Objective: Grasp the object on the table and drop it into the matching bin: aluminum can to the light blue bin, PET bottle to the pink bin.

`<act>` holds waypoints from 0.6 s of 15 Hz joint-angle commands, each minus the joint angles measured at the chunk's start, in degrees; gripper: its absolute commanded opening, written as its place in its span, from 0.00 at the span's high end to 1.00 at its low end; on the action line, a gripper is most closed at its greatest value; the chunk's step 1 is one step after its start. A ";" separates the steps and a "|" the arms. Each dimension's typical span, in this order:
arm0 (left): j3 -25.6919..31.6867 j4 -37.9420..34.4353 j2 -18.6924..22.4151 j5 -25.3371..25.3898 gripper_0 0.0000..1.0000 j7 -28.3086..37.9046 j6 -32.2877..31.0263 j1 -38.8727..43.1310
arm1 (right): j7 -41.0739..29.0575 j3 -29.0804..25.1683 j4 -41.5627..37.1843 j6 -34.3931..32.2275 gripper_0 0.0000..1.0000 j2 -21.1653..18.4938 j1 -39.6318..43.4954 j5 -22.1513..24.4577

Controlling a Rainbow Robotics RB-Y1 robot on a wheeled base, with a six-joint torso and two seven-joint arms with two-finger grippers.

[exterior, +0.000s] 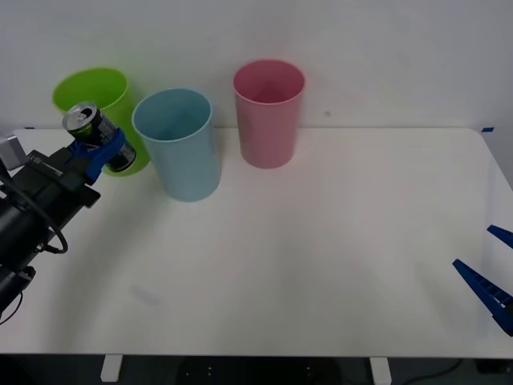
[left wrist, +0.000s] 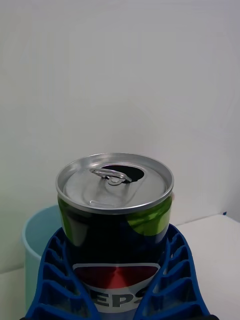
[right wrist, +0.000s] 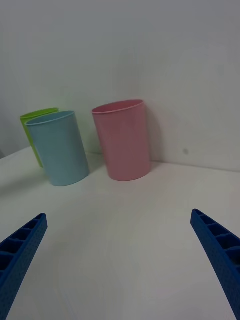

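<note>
My left gripper [exterior: 103, 148] is shut on the aluminum can [exterior: 94, 130], a small silver can with a dark, green-marked label and a pull-tab top. It holds the can in the air at the table's far left, in front of the lime green bin and just left of the light blue bin [exterior: 178, 144]. In the left wrist view the can [left wrist: 116, 220] stands upright between the blue fingers [left wrist: 57, 280], with the light blue bin's rim [left wrist: 35, 230] behind it. The pink bin [exterior: 268, 112] stands right of the blue one. My right gripper [right wrist: 120, 260] rests open at the table's near right.
A lime green bin [exterior: 92, 96] stands at the back left, partly behind the can. The three bins line the far edge of the white table [exterior: 321, 257]. The light blue bin [right wrist: 59, 148] and pink bin [right wrist: 123, 140] also stand ahead in the right wrist view.
</note>
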 commanded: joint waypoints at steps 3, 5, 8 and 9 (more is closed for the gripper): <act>-0.04 1.16 0.00 -6.08 1.00 5.98 1.53 -5.47 | 0.00 0.00 0.00 0.00 0.00 0.00 0.00 0.00; -0.22 3.97 0.00 -7.84 1.00 6.06 1.44 -8.64 | 0.00 0.00 0.00 0.00 0.00 0.00 0.00 0.00; -0.48 7.92 0.00 -10.47 1.00 6.06 1.53 -13.38 | 0.00 0.00 0.00 0.00 0.00 0.00 0.00 0.00; -0.57 9.24 0.00 -10.91 1.00 6.06 1.62 -14.79 | 0.00 0.00 0.00 0.00 0.00 0.00 0.00 0.00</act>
